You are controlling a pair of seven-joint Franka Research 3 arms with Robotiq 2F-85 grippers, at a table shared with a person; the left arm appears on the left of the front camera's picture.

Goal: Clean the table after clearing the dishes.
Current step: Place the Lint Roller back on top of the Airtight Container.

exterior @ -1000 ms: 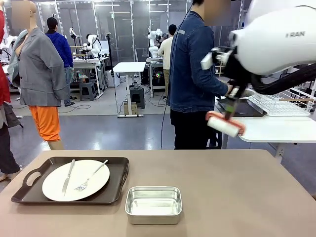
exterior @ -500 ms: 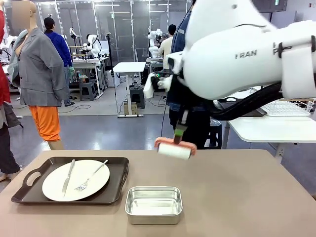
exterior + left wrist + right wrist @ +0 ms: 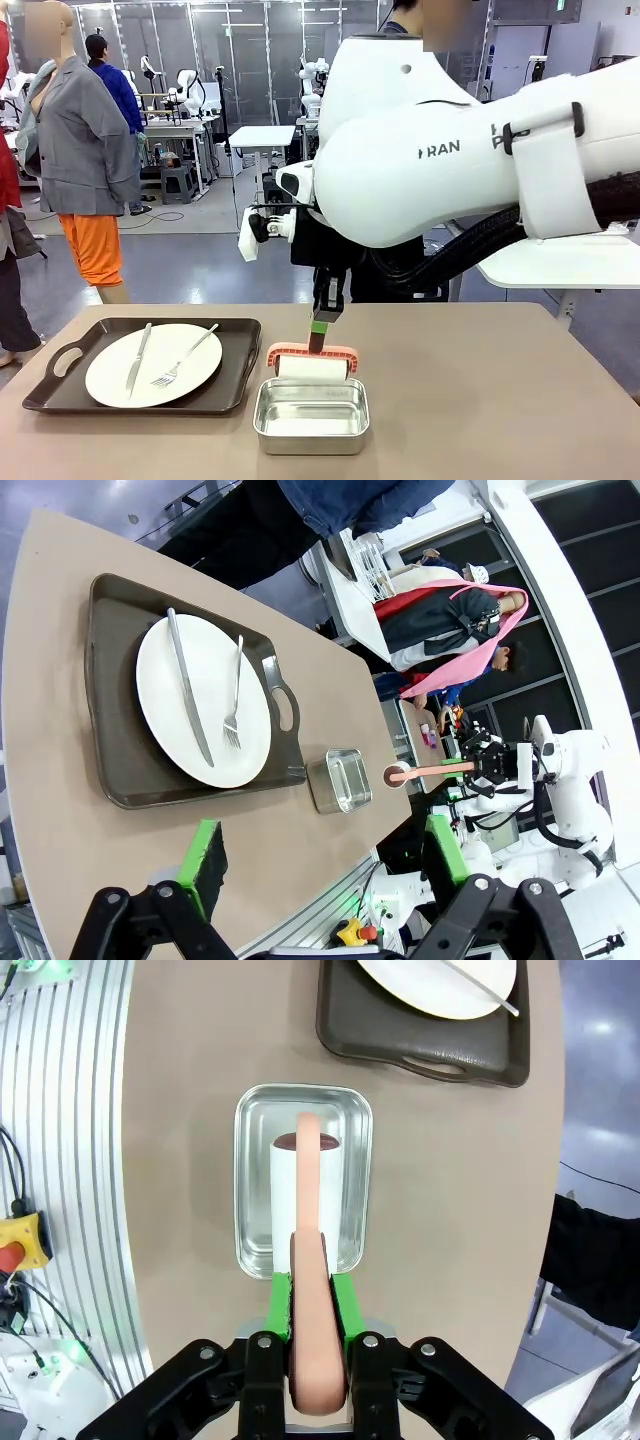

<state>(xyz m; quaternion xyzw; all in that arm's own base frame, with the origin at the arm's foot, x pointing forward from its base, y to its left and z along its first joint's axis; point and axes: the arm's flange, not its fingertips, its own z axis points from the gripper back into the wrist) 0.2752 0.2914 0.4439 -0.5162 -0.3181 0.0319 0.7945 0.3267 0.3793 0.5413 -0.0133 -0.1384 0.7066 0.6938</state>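
The right gripper (image 3: 321,330) is clenching the salmon handle of a lint roller (image 3: 313,358), its green pads (image 3: 340,1305) pressing the handle from both sides with no gap showing. The roller is hanging handle-up, its white roll sitting over the steel pan (image 3: 310,420) toward the pan's twelve o'clock rim in the front view. Whether the roll is touching the metal cannot be told.

The left gripper (image 3: 322,855) is hovering above the table (image 3: 480,400) with its jaws spread wide and holding nothing.

At the pan's ten o'clock in the front view, a white plate (image 3: 150,368) is lying on a dark tray (image 3: 240,345). A knife (image 3: 138,358) and a fork (image 3: 185,357) are resting on the plate, slightly apart from each other.
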